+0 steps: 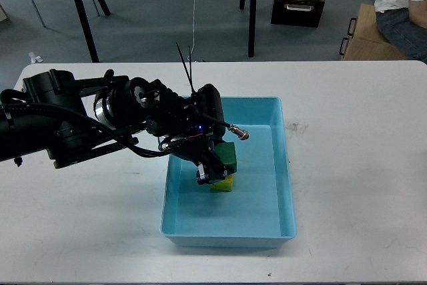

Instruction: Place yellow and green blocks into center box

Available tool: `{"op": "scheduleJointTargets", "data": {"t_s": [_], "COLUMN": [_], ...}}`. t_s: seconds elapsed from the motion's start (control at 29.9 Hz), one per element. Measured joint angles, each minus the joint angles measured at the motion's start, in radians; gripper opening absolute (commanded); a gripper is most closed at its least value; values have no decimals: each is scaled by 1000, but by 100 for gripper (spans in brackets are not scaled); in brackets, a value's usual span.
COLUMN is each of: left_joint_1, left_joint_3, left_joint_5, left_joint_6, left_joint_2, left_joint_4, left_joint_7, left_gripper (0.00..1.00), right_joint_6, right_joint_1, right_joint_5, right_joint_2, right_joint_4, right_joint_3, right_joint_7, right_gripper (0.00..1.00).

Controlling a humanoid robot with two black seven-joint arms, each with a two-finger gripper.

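Note:
A light blue box [283,165] sits in the middle of the white table [360,165]. Inside it a green block [230,156] is held in my left gripper just above a yellow block [225,184]. My left arm comes in from the left, and its gripper [207,173] reaches down into the box at the blocks' left side, holding the green one. The gripper is dark, and I cannot tell its fingers apart. My right arm is out of view.
A thin black cable tie [185,65] sticks up from my left arm. Beyond the table's far edge are black stand legs [253,11], a black case [297,10], a cardboard box [363,35] and a seated person [403,5].

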Motion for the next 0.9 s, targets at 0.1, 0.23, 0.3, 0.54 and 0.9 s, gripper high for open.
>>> {"op": "scheduleJointTargets", "data": {"t_s": [0.1,0.23,0.3,0.54,0.9], "left_joint_1": [0,1,4,12,9], "left_joint_3": [-1,-5,-6,-10,-123], "left_joint_5": [0,0,0,-22,-215], "left_joint_6": [0,0,0,0,0], "left_joint_2": [3,9,11,11,86], "left_joint_4": [-1,-14,-21,-24,-83], "left_joint_7": [0,0,0,0,0], "left_gripper": [71,75,79,96,100], "right_joint_6": [0,0,0,0,3], "right_joint_1": [0,0,1,3,20], "right_joint_5": [0,0,0,0,-1], "right_joint_2": [0,0,0,0,1], "right_joint_4": [0,0,0,0,6], "right_joint_3": [0,0,0,-3,-39], "right_joint_7": [0,0,0,0,0], "right_gripper": [99,99,99,99,99]}}
